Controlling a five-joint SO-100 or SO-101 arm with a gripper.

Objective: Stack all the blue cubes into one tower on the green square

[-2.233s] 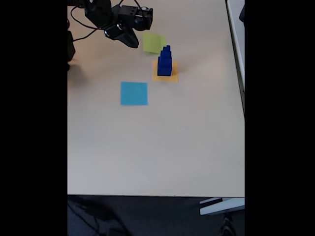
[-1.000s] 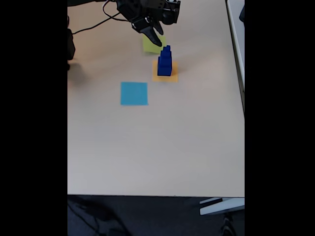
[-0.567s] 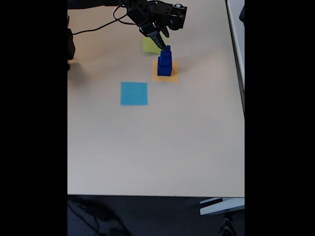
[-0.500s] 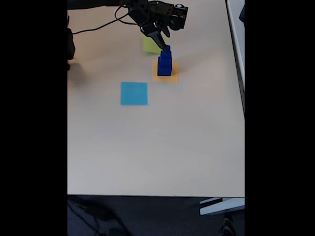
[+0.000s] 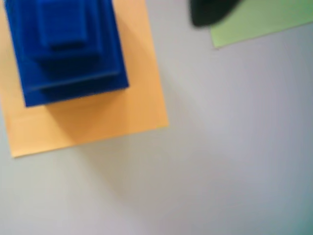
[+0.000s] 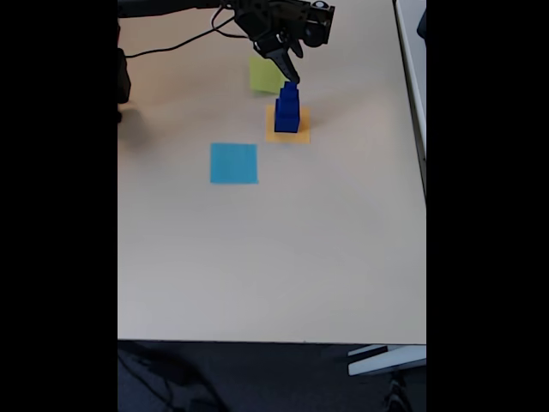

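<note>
Fixed view, left to right: light blue square (image 6: 233, 163) flat on the worktop (image 6: 274, 257), close to the orange-yellow square. Green square (image 6: 265, 75) sits further back, bare, partly covered by the arm. Just right of and nearer than it, the orange-yellow square (image 6: 287, 133) carries the blue cubes (image 6: 287, 110), stacked as one tower, large at the base, small on top. The tower is on the orange square, not the green one.

End effector (image 6: 293, 75) hangs just above the top cube, tips pointing down at it. Cannot tell from this view whether the jaws are spread or closed, or whether they touch the cube.

Wrist view adds detail: looking straight down the tower (image 5: 66, 49), four nested blue outlines, base sitting toward the upper left of the orange-yellow square (image 5: 98, 117). Bare worktop (image 5: 220, 147) separates that paper from the green square (image 5: 264, 19) at the top right. A dark blurred finger (image 5: 212, 11) overlaps the green paper's edge. Picture is soft; the jaw gap is not readable here either.

Versus 2.2 s ago: the arm was off to the left of the green square, clear of the tower; it has swung right and come in over the stack. The cubes and all three papers have not moved.
</note>
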